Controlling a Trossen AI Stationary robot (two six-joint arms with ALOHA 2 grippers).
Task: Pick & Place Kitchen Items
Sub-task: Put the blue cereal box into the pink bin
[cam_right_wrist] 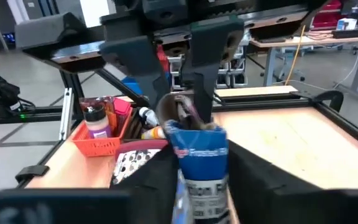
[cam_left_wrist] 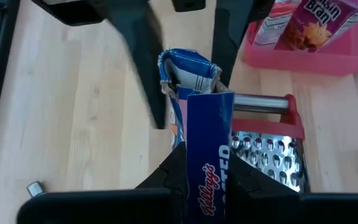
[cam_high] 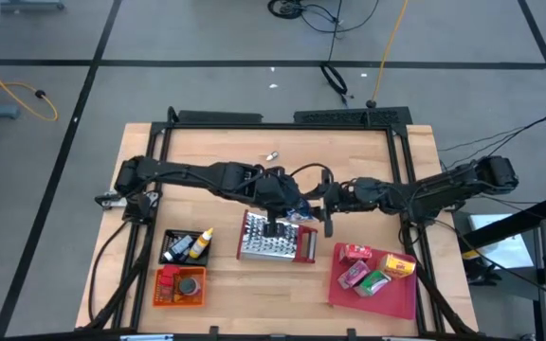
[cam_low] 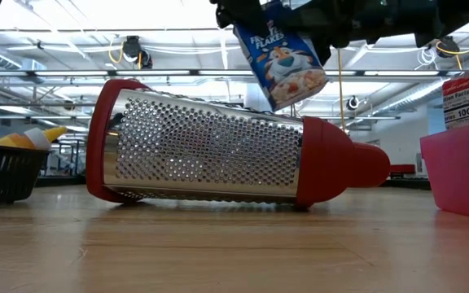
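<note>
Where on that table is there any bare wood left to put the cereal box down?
The back half, beyond the arms, is bare except one tiny scrap. Wood also shows between the grater and red tray. The front is crowded: black basket, orange basket and tray hold groceries.

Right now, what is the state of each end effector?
Left end effector: closed on the cereal box.
Right end effector: closing on the same cereal box.

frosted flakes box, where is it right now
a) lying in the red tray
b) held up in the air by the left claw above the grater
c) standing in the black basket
b: the blue Frosted Flakes box hangs above the grater, pinched by the left claw as the right claw closes around it.
</note>
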